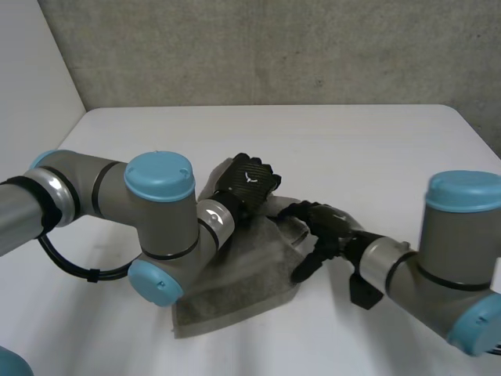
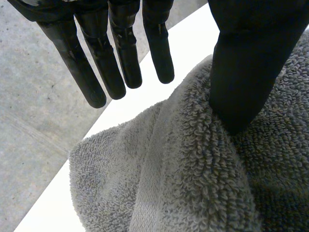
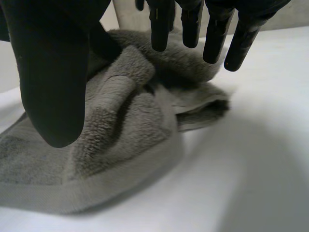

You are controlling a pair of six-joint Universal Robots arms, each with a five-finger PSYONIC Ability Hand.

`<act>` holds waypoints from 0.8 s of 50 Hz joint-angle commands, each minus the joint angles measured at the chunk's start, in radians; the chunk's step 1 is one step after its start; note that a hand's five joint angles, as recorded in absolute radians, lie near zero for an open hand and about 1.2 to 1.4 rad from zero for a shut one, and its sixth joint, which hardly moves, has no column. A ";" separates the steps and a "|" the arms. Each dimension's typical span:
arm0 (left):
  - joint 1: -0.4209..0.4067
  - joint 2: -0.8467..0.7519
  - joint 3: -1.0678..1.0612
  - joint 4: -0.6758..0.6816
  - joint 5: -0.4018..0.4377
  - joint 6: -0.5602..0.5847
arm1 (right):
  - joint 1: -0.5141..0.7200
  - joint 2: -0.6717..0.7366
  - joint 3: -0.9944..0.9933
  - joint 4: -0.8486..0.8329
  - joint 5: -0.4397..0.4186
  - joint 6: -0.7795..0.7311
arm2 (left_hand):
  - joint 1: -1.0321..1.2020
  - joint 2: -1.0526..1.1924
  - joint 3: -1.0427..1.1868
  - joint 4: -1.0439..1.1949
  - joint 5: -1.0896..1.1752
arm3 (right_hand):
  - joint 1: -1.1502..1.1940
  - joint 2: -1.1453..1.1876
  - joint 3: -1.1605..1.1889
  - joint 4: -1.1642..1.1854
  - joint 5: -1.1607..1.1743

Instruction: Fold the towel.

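At the far edge of the grey towel (image 1: 235,290), your left hand (image 1: 246,182) is relaxed: fingers (image 2: 120,53) straight and clear of the cloth, thumb tip resting on a raised fold. Your right hand (image 1: 321,227) hangs unclenched over the towel's right edge, fingers (image 3: 215,34) straight. The towel lies rumpled on the white table (image 1: 376,141), in its near half.

Quick tally: just one rumpled grey terry-cloth towel (image 1: 235,294), one flat white surface (image 1: 352,141), and two black fingered robot hands, i.e. left hand (image 1: 249,182) plus right hand (image 1: 321,227). Also two grey arms (image 1: 94,196) with light-blue caps, fwiw.
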 commanded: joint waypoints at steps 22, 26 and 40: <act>0.070 0.125 -0.060 0.105 -0.108 0.027 | 0.015 -0.009 -0.213 -0.017 0.147 -0.061 | 0.778 0.780 0.779 0.780 0.780 | 1.166 1.168 1.183 1.171 1.159; 0.096 0.247 -0.118 0.182 -0.148 0.005 | -0.091 -0.103 -0.244 -0.008 0.148 -0.347 | 0.778 0.780 0.779 0.780 0.780 | 1.166 1.168 1.183 1.171 1.159; 0.179 0.483 -0.349 0.170 -0.180 -0.358 | -0.102 -0.216 -0.236 -0.005 0.159 -0.785 | 0.778 0.780 0.779 0.780 0.780 | 1.166 1.168 1.183 1.171 1.159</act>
